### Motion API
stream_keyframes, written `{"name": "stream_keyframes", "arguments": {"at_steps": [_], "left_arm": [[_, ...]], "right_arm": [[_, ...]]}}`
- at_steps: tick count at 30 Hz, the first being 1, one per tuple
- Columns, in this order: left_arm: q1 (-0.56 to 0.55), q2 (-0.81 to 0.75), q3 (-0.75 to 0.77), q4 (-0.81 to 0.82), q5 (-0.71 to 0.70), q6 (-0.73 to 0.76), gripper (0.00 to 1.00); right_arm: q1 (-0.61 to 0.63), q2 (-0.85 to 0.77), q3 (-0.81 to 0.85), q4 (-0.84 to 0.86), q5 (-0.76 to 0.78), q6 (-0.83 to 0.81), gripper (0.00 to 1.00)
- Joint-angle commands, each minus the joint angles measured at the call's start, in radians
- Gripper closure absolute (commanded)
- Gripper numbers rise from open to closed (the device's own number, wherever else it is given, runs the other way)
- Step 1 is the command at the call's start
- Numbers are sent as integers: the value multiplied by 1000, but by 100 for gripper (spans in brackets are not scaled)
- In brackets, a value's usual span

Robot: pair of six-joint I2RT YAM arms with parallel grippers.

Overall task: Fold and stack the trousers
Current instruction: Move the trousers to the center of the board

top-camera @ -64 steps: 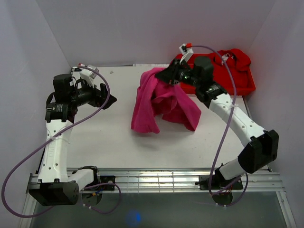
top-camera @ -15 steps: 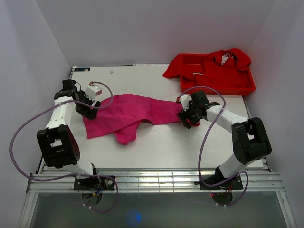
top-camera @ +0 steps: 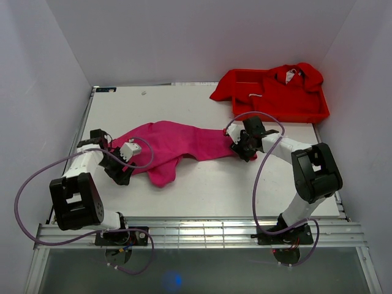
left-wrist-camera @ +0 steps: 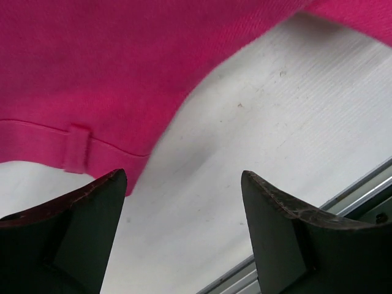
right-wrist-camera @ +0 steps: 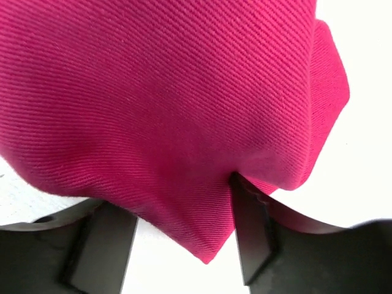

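Observation:
The magenta-pink trousers (top-camera: 177, 141) lie spread left to right across the middle of the table, one part hanging toward the near side. My left gripper (top-camera: 120, 173) is low at their left end. In the left wrist view it (left-wrist-camera: 182, 177) stands open over bare table, just short of the trousers' waistband (left-wrist-camera: 73, 147) with its belt loop. My right gripper (top-camera: 241, 147) is at their right end. In the right wrist view its jaws (right-wrist-camera: 177, 208) stand apart around a corner of the trousers (right-wrist-camera: 171, 92). The right finger touches the cloth.
A red tray (top-camera: 318, 113) at the back right holds bright red garments (top-camera: 269, 82) that spill over its left rim. The metal rail (top-camera: 196, 229) runs along the table's near edge and shows close by in the left wrist view (left-wrist-camera: 367, 190).
The trousers, earlier bunched and lifted by the right gripper, now lie spread out. The left gripper has come down to their left end. The right jaws have opened.

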Motion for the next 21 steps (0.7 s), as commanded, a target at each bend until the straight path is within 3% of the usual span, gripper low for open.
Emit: {"name": "stream_keyframes", "arguments": {"at_steps": [1,3,4,5,6,12,16,20,21], "left_arm": [[-2,-16,-88,117,-43,35,16],[-2,10,-111,181,-72,5,25],[-2,24,-119,235,-88,-11,29],[-2,55,-123,255,-109,-22,35],[-2,69,-122,289,-116,-52,45],[-1,141,-1,280,-68,-166,70],[-1,148,103,216,30,-233,100],[9,116,195,156,137,-308,100],[15,104,217,122,168,-321,100]], "right_arm": [[-1,33,-21,-3,34,-68,48],[-3,36,-25,0,50,-69,63],[-3,36,-17,0,57,-69,80],[-3,33,-9,-5,58,-66,90],[-3,24,15,-9,58,-60,92],[-12,-54,176,-87,28,-45,92],[-29,-97,331,-175,-61,-34,92],[-38,-157,480,-316,-250,-14,92],[-38,-183,532,-351,-360,-9,92]]}}
